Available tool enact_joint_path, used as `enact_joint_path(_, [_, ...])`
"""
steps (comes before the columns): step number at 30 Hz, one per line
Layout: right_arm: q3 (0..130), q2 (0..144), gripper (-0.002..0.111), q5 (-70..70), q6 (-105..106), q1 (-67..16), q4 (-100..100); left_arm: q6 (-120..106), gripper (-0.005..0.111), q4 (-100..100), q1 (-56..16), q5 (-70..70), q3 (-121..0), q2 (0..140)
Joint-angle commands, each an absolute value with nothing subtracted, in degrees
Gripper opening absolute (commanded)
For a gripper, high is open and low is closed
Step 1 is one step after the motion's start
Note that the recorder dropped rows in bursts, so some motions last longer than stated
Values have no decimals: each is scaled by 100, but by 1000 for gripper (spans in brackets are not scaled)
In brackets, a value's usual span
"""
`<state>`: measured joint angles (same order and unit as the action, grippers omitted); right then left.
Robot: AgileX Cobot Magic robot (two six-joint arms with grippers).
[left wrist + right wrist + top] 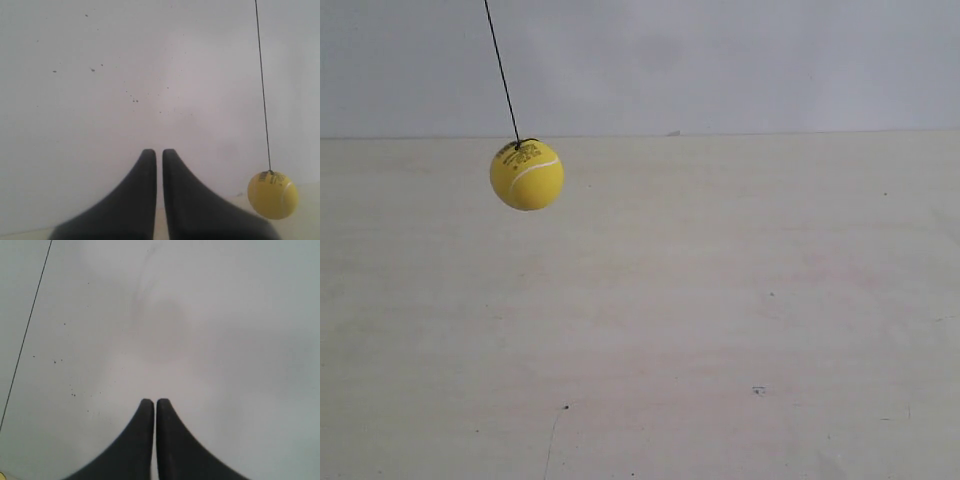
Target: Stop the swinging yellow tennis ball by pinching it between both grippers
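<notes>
The yellow tennis ball hangs on a thin dark string above the table, left of centre in the exterior view, with no arm in that view. In the left wrist view the yellow tennis ball hangs off to one side of my left gripper, which is shut with nothing between its black fingers. My right gripper is shut and empty too, facing a pale wall. Its view holds the string and only a sliver of yellow at the frame's corner.
A pale wooden table with a few dark specks fills the lower exterior view. Behind it stands a plain whitish wall, speckled with small dark marks in the wrist views.
</notes>
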<state>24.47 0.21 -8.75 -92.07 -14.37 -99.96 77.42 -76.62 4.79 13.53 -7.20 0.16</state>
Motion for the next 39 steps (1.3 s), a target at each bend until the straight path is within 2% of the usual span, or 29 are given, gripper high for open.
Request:
enact_joint_path(1, [2358,0,0,-840,-9485,-1427,-9995,7803,5,-7628,505,1353,-693,0])
enact_joint_path(11, [2210,0,0,-728,-9828,-1481,-9995,7803,5,-7628,505,1367,-693,0])
enact_joint_path(13, [2051,0,0,-499,-9576,-1482,-9483,7803,5,-7628,505,1367,-693,0])
enact_joint_path(16, [1716,34,0,227,-7680,-1482,-6980,7803,5,-7628,505,1367,-693,0])
enact_joint_path(20, [1536,0,0,1019,-3558,-1482,-3040,7803,5,-7628,505,1355,-693,0])
enact_joint_path(24, [1377,0,0,953,-809,-1482,-1143,7803,5,-7628,505,1355,-693,0])
enact_joint_path(37, [0,0,0,79,-115,-1211,-978,7803,5,-7628,505,1375,-693,0])
enact_joint_path(39, [0,0,0,331,-166,-1129,-953,7803,5,-7628,505,1375,-693,0])
